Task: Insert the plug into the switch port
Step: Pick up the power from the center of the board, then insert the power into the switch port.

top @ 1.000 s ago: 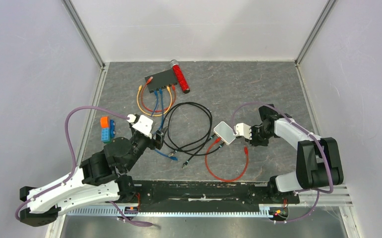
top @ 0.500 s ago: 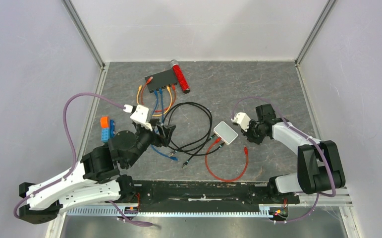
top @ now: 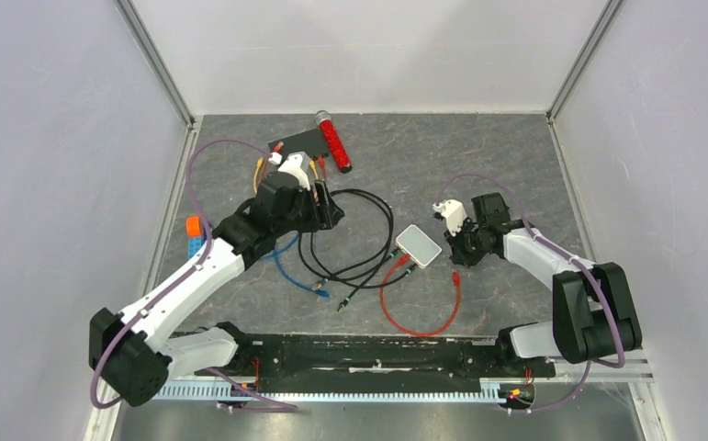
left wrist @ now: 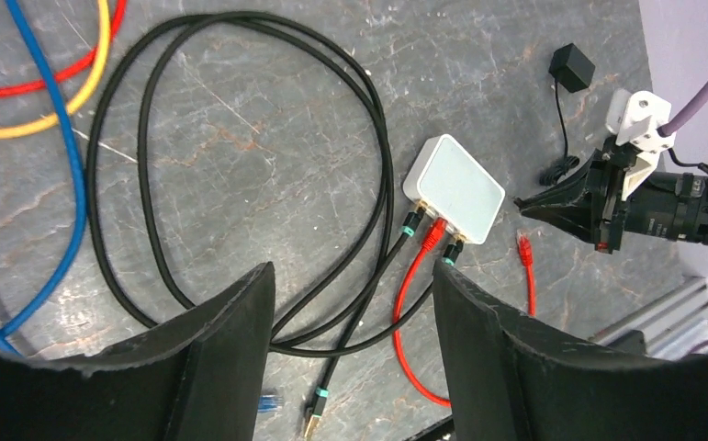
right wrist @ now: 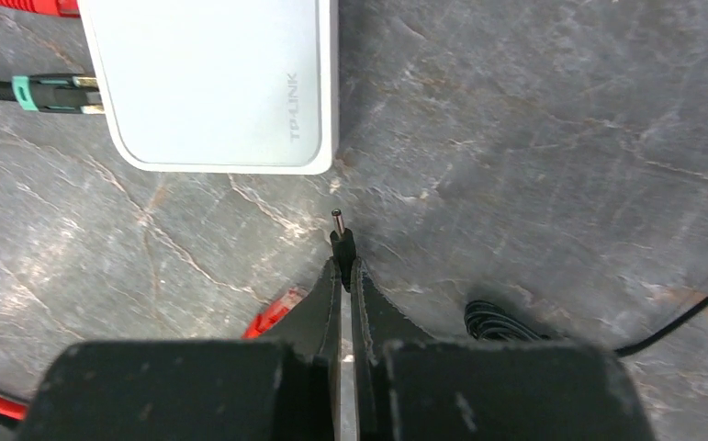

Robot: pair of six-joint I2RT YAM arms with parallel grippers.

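Note:
A small black barrel plug (right wrist: 342, 241) sticks out of the fingertips of my right gripper (right wrist: 342, 266), which is shut on it. Its metal tip points at the white box (right wrist: 212, 83), a short gap away. In the top view the right gripper (top: 457, 243) sits just right of that white box (top: 419, 245). The black switch box (top: 297, 141) lies at the back; its ports are hidden behind my left arm. My left gripper (top: 325, 208) hovers open over the black cable loop (left wrist: 240, 156), holding nothing.
A red tube (top: 335, 142) lies beside the black box. Red, yellow and blue cables (left wrist: 47, 101) run from it. Loose plugs lie near the front: red (top: 456, 275), blue (top: 322, 294), black (top: 342, 306). An orange-and-blue block (top: 194, 236) sits at the left. A black adapter (left wrist: 572, 67) lies behind the right gripper.
My left arm has swung from the front left toward the back, over the black box and its cables. My right gripper has moved a little closer to the white box.

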